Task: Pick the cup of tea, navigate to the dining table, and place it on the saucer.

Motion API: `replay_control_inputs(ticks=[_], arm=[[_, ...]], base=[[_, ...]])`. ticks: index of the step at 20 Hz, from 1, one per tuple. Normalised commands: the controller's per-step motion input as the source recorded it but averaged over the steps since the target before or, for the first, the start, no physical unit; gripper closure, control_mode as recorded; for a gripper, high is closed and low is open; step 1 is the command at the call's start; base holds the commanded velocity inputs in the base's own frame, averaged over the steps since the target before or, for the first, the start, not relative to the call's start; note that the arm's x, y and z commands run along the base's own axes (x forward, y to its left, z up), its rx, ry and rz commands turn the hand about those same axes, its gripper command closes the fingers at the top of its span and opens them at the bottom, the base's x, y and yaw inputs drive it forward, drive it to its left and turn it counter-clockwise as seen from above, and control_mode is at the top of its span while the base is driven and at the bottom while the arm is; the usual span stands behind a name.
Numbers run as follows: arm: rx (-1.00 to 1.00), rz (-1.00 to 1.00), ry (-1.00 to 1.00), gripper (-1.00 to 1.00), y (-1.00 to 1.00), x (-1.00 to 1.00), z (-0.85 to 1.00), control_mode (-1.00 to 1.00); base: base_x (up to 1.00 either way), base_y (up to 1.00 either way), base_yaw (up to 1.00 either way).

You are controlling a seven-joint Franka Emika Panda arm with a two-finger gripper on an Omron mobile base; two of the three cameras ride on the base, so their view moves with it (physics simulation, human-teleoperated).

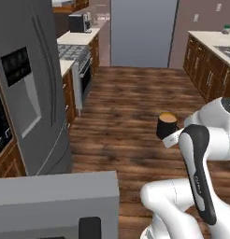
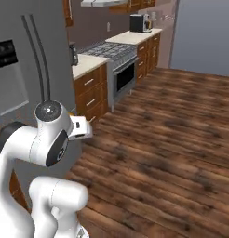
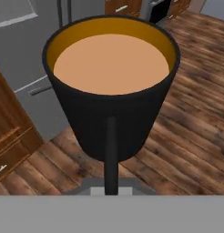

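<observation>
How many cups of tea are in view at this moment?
1. The cup of tea is held up over the wooden floor by its handle in the shut claw. Others may be hidden behind the fridge.

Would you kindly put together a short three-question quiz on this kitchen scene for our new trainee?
1. True or false: the cup of tea is held up off the wooden floor.
2. The gripper is: A) open, B) shut on the cup's handle, C) resting on a counter.
3. In the left base view, which tall grey appliance stands at the left?

Key: 1 true; 2 B; 3 the refrigerator.
</observation>
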Motion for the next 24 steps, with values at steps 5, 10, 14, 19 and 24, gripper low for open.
replay_control_inputs(ticks=[5, 10, 14, 19, 24], arm=[[0.0, 0.0, 0.0, 1.0, 0.0, 0.0, 0.0, 1.0], [0.0, 0.0, 0.0, 1.0, 0.0, 0.0, 0.0, 1.0], [0.0, 0.0, 0.0, 1.0, 0.0, 0.0, 0.0, 1.0], [0.0, 0.0, 0.0, 1.0, 0.0, 0.0, 0.0, 1.0], [0.0, 0.0, 0.0, 1.0, 0.0, 0.0, 0.0, 1.0]], base=[[0.0, 0.2, -0.96], [0.01, 0.18, -0.95], [0.43, 0.31, -0.8], [0.76, 0.49, -0.59], [0.69, 0.56, -0.48]])
